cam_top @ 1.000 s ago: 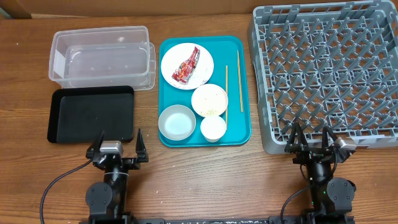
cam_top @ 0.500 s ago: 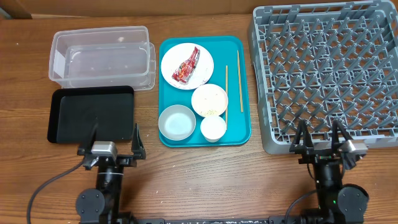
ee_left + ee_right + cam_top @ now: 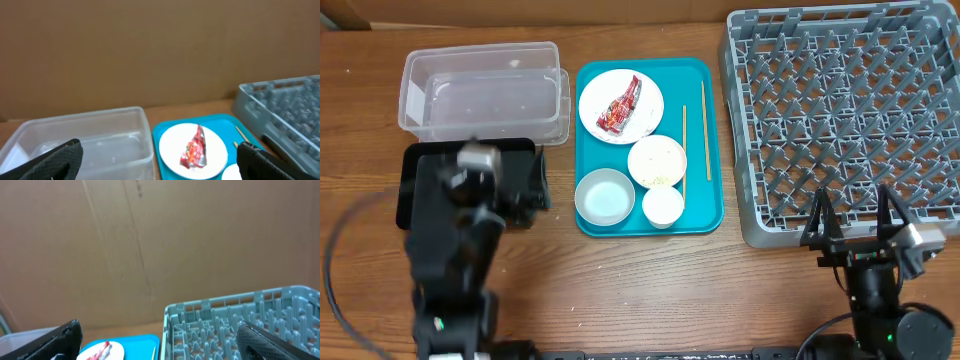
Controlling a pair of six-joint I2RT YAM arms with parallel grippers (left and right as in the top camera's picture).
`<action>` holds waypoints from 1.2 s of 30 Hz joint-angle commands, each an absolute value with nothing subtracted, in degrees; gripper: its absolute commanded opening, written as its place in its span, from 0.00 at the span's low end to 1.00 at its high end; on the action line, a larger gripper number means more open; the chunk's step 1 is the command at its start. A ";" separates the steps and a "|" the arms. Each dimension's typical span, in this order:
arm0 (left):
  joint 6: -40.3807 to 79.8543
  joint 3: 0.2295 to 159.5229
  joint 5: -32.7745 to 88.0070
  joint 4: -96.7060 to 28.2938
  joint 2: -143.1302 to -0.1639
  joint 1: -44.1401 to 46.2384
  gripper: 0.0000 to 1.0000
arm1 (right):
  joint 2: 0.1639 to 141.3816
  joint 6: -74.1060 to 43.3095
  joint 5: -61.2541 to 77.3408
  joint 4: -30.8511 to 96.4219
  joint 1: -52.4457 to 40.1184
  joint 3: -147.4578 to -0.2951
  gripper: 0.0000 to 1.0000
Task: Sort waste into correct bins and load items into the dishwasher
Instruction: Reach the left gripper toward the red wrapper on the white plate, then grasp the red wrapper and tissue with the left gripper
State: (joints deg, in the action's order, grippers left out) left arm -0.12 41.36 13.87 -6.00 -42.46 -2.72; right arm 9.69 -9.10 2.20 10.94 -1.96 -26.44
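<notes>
Your left gripper hangs above the black tray, fingers spread wide and empty. Overhead it is a blur covering much of that tray, so trust the wrist view. The wrapper lies on the plate, on the teal tray just beside the tub. Come down on its raised crease, pinch only foil, and lift clear. No tissue shows; specks in the bowl may be rice. The right gripper is parted too, empty, at the rack's near edge.
</notes>
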 commanded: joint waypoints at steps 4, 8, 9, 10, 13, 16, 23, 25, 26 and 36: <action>-4.43 64.79 21.23 -17.30 -60.93 -2.07 1.00 | 22.26 -8.49 4.71 17.17 -1.85 -39.27 1.00; -8.71 80.71 20.56 -28.21 -73.49 1.34 1.00 | 31.86 -8.51 7.99 23.94 -1.85 -48.51 1.00; -9.39 84.01 20.32 -30.37 -76.05 2.24 1.00 | 34.35 -8.51 9.19 25.85 -1.85 -50.87 1.00; -10.07 87.99 19.92 -32.97 -79.09 3.31 1.00 | 36.93 -8.51 10.48 27.97 -1.85 -53.41 1.00; -10.81 101.08 17.54 -41.71 -89.30 6.94 1.00 | 45.08 -8.51 13.69 35.22 -1.85 -61.21 1.00; -11.68 112.73 17.19 -50.28 -98.56 9.08 1.00 | 52.47 -8.51 15.73 42.28 -1.85 -68.12 1.00; -14.11 131.87 17.43 -66.04 -116.33 11.75 1.00 | 64.88 -9.04 17.30 50.61 -1.85 -76.25 1.00; -16.73 132.09 17.37 -65.73 -118.45 12.25 1.00 | 66.65 -9.17 17.54 50.74 -1.85 -76.25 1.00; -18.68 132.09 17.43 -65.28 -119.42 12.45 1.00 | 67.40 -9.19 17.80 50.81 -1.85 -76.25 1.00; -19.29 132.05 25.39 -57.25 -122.80 12.56 1.00 | 68.86 -9.15 21.56 51.20 -1.85 -76.25 1.00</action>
